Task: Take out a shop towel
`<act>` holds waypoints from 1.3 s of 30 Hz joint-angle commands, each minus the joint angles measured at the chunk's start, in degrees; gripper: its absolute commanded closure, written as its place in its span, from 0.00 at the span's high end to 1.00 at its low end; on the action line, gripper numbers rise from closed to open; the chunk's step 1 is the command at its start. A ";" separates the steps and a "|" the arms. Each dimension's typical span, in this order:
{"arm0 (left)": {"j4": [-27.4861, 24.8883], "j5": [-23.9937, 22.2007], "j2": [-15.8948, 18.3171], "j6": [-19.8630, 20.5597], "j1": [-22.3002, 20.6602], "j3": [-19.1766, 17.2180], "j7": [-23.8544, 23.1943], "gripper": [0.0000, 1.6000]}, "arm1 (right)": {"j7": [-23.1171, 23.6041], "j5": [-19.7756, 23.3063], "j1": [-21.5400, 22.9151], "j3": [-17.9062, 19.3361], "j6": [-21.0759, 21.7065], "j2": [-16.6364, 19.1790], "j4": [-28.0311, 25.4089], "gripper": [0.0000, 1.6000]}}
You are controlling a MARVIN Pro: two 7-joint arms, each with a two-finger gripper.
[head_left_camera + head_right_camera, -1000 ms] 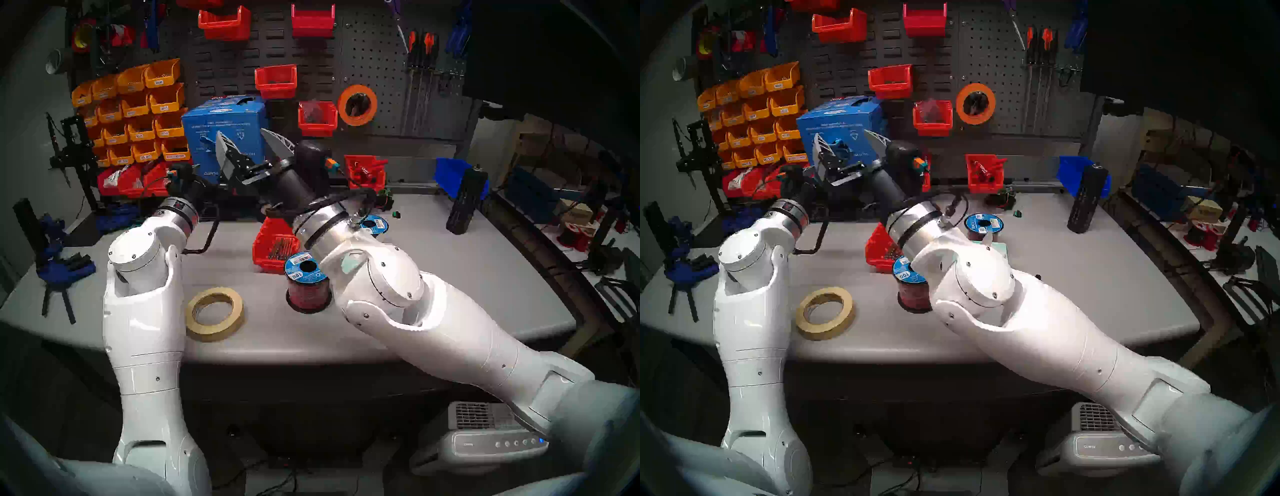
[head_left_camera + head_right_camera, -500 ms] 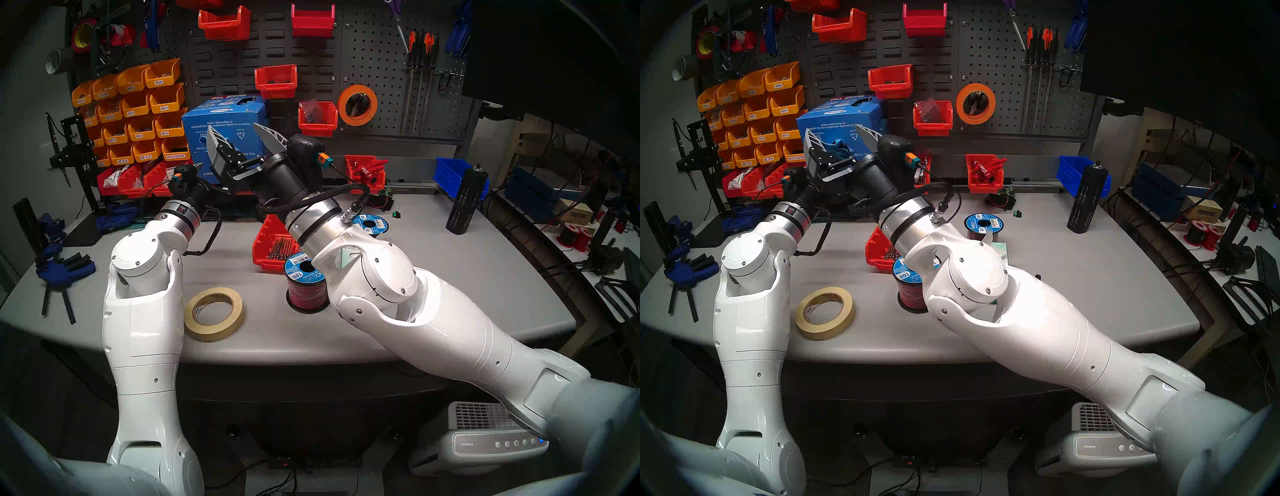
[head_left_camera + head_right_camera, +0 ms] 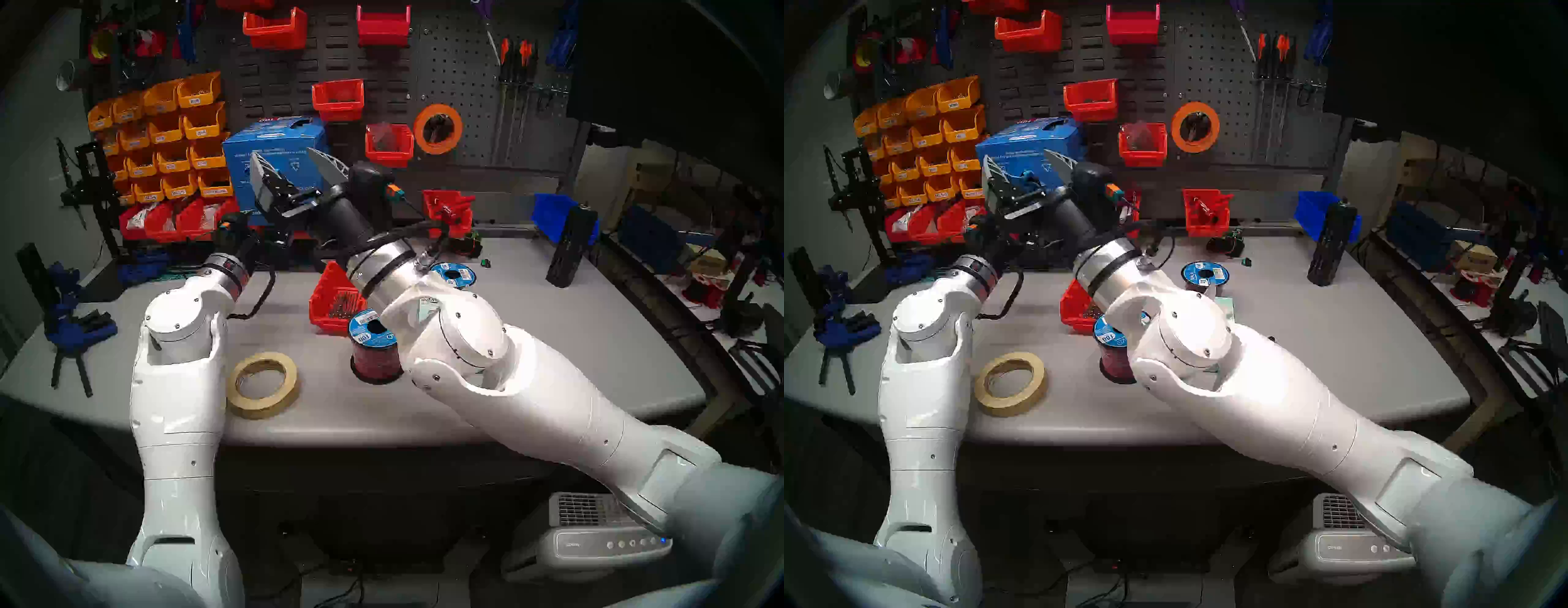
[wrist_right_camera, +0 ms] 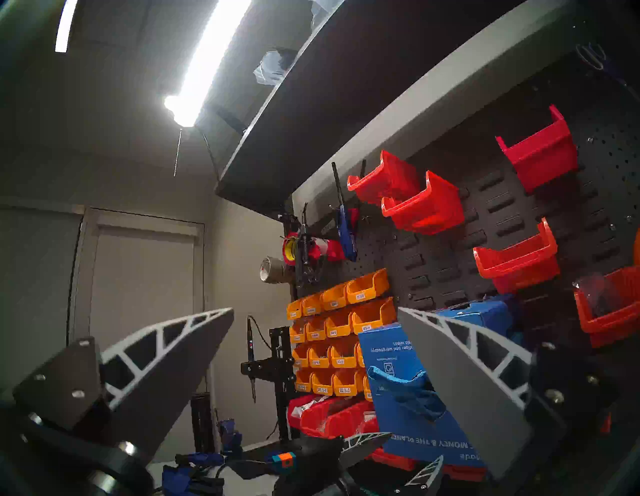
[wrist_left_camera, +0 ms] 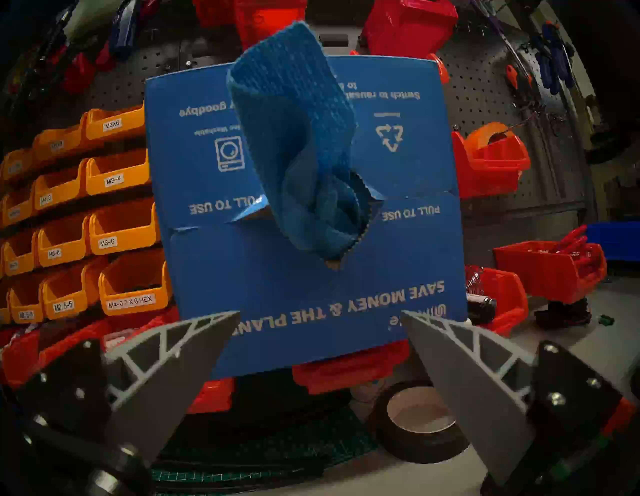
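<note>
The towel (image 5: 298, 145) is bright blue with a fine ribbed weave – a shade deeper than the carton (image 5: 311, 277), which is blue too, lettered in pale grey-white. Left of the carton the bins (image 3: 169, 140) are orange with white labels; below them, and on the dark grey pegboard (image 3: 458, 72), the bins (image 3: 338, 98) are red. A tape ring (image 3: 438, 128) on the pegboard is orange. On the pale grey desk (image 3: 551, 339) a tape roll (image 3: 263, 384) near the front edge is cream – the spool (image 3: 375, 352) beside it is red-wound with a blue top. The fingers (image 5: 166, 377) are grey with a lighter truss pattern.
</note>
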 commanded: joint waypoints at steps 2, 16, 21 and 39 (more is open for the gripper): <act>-0.21 -0.09 -1.34 0.66 -3.70 1.11 1.34 1.00 | -0.37 -0.38 1.26 0.89 0.05 -0.54 -1.58 1.00; 0.74 -0.01 -2.99 2.33 -5.82 1.65 4.65 1.00 | -0.53 0.02 1.00 0.91 0.28 0.33 -2.06 1.00; 0.76 -0.29 -3.36 3.27 -6.28 1.56 5.39 1.00 | -0.31 0.29 1.22 0.76 0.43 0.09 -1.68 1.00; -1.95 -0.40 -5.50 5.93 -5.19 3.13 6.91 1.00 | 0.66 0.67 1.38 0.90 1.34 -0.37 -1.24 1.00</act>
